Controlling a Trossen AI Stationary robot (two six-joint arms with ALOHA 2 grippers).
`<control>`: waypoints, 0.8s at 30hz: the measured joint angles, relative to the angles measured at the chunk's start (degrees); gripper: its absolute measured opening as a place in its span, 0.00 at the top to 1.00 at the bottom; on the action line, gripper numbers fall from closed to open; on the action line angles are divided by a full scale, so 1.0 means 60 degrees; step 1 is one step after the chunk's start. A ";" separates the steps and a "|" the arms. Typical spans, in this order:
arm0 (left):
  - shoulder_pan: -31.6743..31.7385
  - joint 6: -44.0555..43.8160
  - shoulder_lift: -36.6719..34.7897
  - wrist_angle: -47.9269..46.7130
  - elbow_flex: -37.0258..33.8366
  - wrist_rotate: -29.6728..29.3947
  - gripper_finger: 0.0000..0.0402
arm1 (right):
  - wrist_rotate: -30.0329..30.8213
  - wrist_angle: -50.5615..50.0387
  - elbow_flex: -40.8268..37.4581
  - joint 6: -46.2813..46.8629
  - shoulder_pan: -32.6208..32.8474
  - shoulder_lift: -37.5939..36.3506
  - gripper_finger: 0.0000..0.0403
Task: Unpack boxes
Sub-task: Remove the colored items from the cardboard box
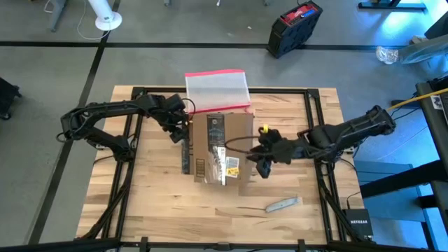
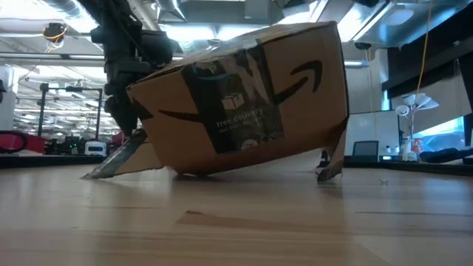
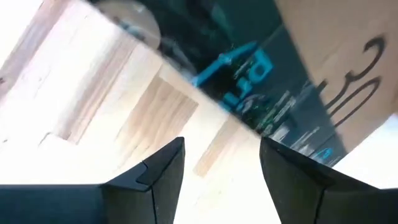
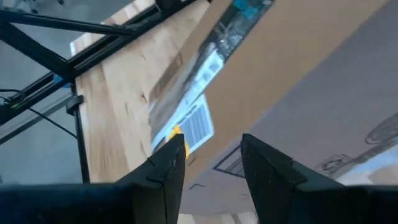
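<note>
On the desk [image 1: 140,203] centre, the cardboard box [image 1: 220,143] lies tilted, one edge lifted.
Left gripper [image 1: 183,133] waits beside it, fingers [image 3: 158,180] apart and empty; right gripper [image 1: 262,164] fingers [image 4: 168,168] part-open above the box, empty.

Place: we take this for a robotics lab or workshop hall.
Work surface: we see a pale wooden table [image 1: 175,210] edged by a black metal frame [image 1: 318,133], with two dark arms mounted on it.
Floor: grey concrete around the table, marked with dark lines, a black and red case [image 1: 294,28] at the far right.
Ceiling: in the low view we see exposed silver ducts [image 2: 66,11] and strip lights.
Background: we make out long rows of benches and equipment at the far left, monitors [image 2: 366,149] at the right.
</note>
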 joint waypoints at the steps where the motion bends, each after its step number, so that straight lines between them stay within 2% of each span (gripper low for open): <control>1: 0.0000 0.0107 -0.0004 -0.0057 0.0000 -0.0034 0.51 | -0.0206 -0.0055 0.0000 -0.0043 -0.0184 0.0000 0.63; 8: 0.0062 0.0215 -0.0484 -0.0163 0.0007 -0.0292 0.51 | -0.0615 -0.0594 0.0000 0.0280 -0.1297 0.0000 0.63; 14: 0.0510 0.0324 -0.1387 -0.0211 0.0043 -0.0590 0.51 | -0.1465 -0.0736 0.0000 0.0298 -0.2072 0.0000 0.63; 20: 0.0610 0.0894 -0.2251 -0.0776 0.0646 -0.0768 0.51 | -0.1880 -0.0709 0.0000 0.0311 -0.2679 0.0000 0.63; 22: 0.0499 0.1046 -0.2521 -0.0721 0.0852 -0.0421 0.51 | -0.2078 -0.0685 0.0000 0.0257 -0.2867 0.0000 0.63; 24: 0.0373 0.0999 -0.2685 -0.0430 0.0918 0.0432 0.51 | -0.2173 -0.0618 0.0000 0.0122 -0.3043 0.0035 0.63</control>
